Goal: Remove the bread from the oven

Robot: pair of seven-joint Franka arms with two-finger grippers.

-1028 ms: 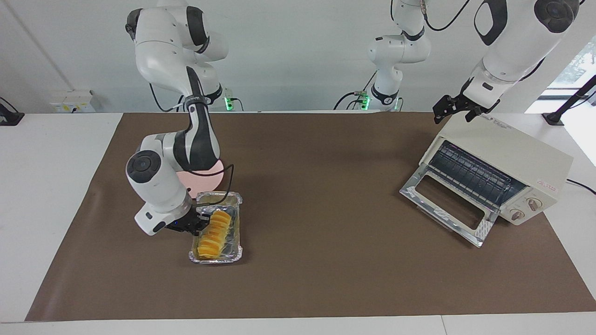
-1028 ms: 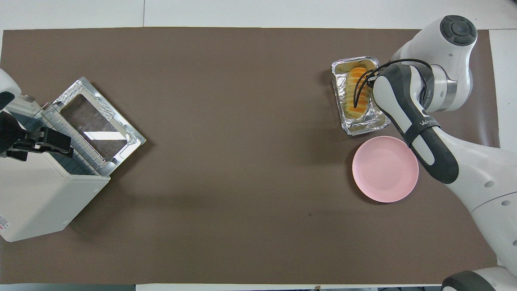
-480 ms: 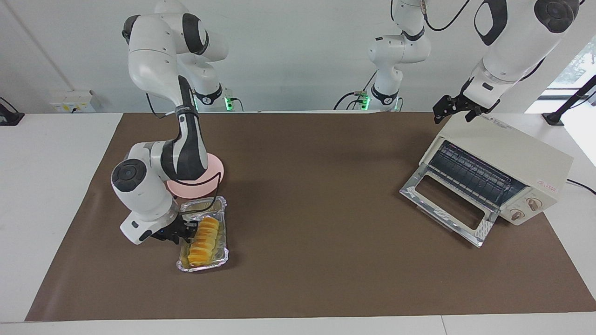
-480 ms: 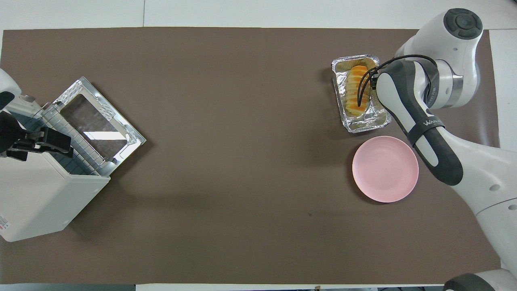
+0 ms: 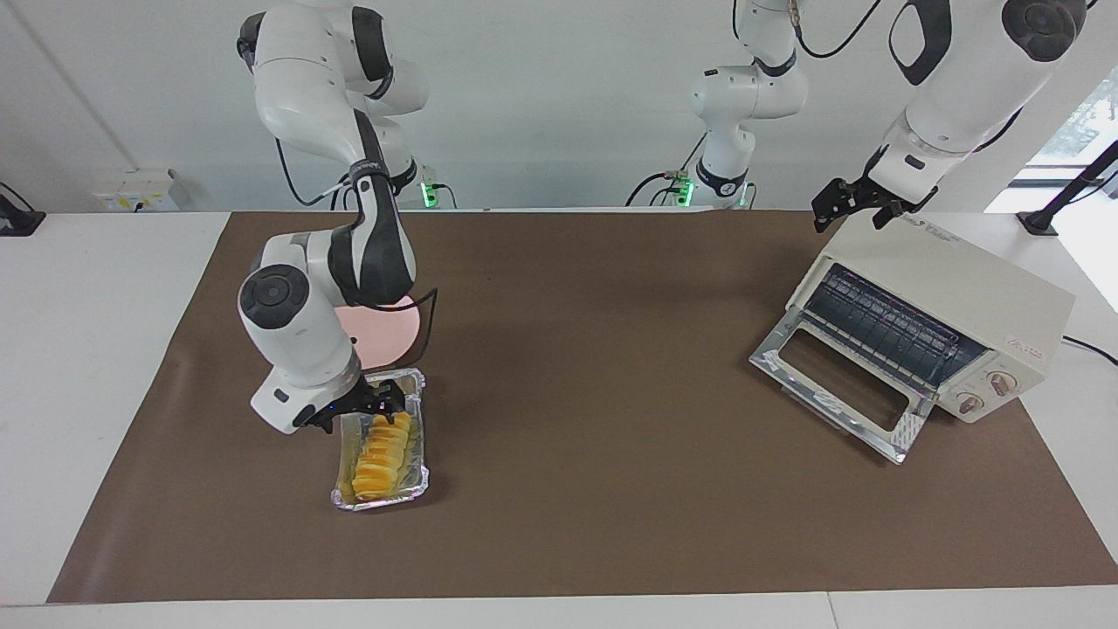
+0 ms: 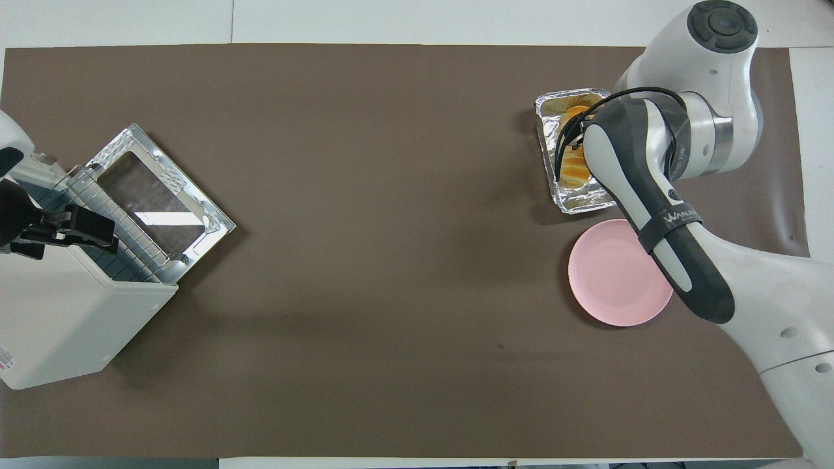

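Since half a second ago, my right gripper (image 5: 374, 407) has lifted from beside the foil tray (image 5: 423, 479) to just above the bread (image 5: 382, 452); it is now parted.

Bread: lies in the tray, farther from the robots than the pink plate (image 5: 395, 339), well apart from the oven (image 5: 948, 314). Judged light, soft, crushable; grip mid-length across its narrow width, gently.

My left gripper (image 5: 852, 203) waits over the oven's top.
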